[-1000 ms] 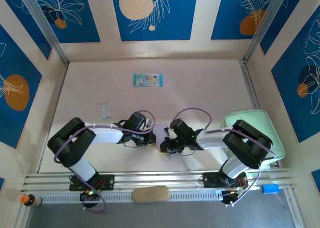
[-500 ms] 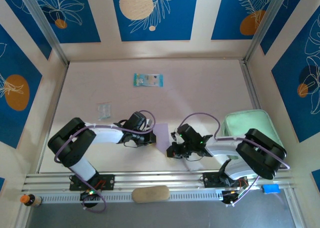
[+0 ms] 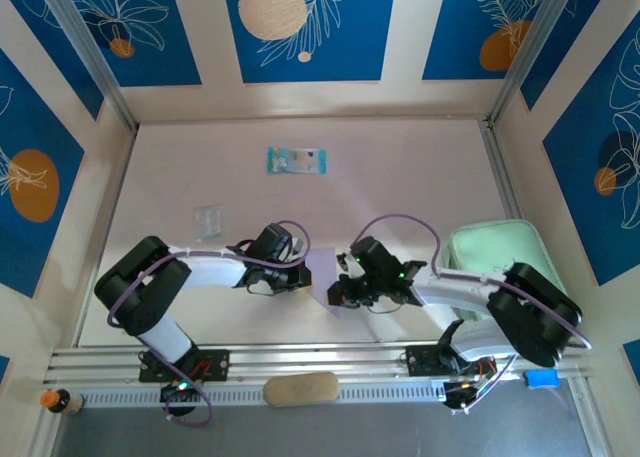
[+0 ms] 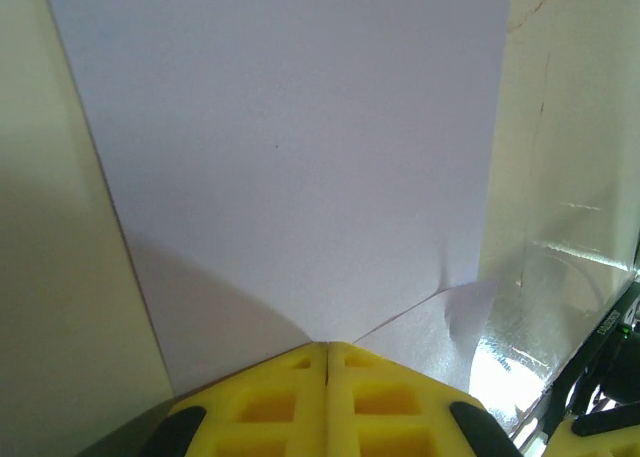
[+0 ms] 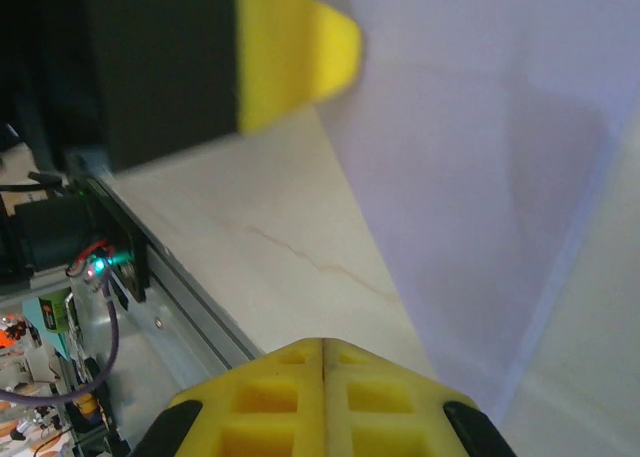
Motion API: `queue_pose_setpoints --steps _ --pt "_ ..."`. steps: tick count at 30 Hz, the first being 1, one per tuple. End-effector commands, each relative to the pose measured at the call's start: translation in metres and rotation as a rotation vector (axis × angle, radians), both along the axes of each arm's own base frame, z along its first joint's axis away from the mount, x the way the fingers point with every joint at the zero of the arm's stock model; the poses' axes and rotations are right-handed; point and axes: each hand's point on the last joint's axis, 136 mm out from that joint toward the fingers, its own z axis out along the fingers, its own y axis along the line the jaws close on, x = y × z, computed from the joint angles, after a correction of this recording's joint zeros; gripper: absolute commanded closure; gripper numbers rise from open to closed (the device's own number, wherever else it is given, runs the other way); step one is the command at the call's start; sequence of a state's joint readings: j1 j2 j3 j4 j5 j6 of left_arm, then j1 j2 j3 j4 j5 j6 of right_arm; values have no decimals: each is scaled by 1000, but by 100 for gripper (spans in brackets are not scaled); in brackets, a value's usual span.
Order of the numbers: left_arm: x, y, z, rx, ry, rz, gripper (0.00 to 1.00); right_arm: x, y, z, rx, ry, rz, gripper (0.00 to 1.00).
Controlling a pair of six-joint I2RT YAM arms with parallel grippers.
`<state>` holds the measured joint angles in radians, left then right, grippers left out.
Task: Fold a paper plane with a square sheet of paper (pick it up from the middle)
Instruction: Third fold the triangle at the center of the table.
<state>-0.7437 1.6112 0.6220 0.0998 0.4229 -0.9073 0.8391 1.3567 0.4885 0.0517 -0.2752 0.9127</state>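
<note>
Square sheet of paper [image 4: 300, 157] pinched by left pincer [image 4: 328, 347], right pincer [image 5: 322, 343] closed beside it

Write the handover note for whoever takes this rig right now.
Left gripper: shut on an edge of the square sheet of paper.
Right gripper: shut, nothing seen in it, beside the sheet's edge.
Sheet lies near the table's front middle, between the grippers, one corner curled.
Done: sheet gripped. Left: the remaining folds; no plane shape yet.
</note>
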Motion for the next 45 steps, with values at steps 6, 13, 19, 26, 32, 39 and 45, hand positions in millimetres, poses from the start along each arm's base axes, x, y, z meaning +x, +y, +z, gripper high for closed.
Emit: queue_pose_setpoints --steps 6,13,19,26,32,39,45 --pt "-5 27 -21 129 23 43 99 -11 0 -37 -93 88 46 96" --pt "-3 32 -21 133 14 77 99 -50 -36 -49 -117 139 45 96" --pt "-1 29 -21 106 16 108 99 -56 -56 -44 -121 125 -13 95" --pt "-4 25 -15 57 8 215 98 -13 -59 -8 -112 -10 -95 91" --pt "-3 17 3 53 -64 218 88 24 -55 11 -104 -72 -154 80" --pt "4 25 31 89 -162 174 64 37 -40 11 -97 -69 -113 66" --pt "5 31 39 68 -151 157 54 43 -23 4 -64 -38 -73 65"
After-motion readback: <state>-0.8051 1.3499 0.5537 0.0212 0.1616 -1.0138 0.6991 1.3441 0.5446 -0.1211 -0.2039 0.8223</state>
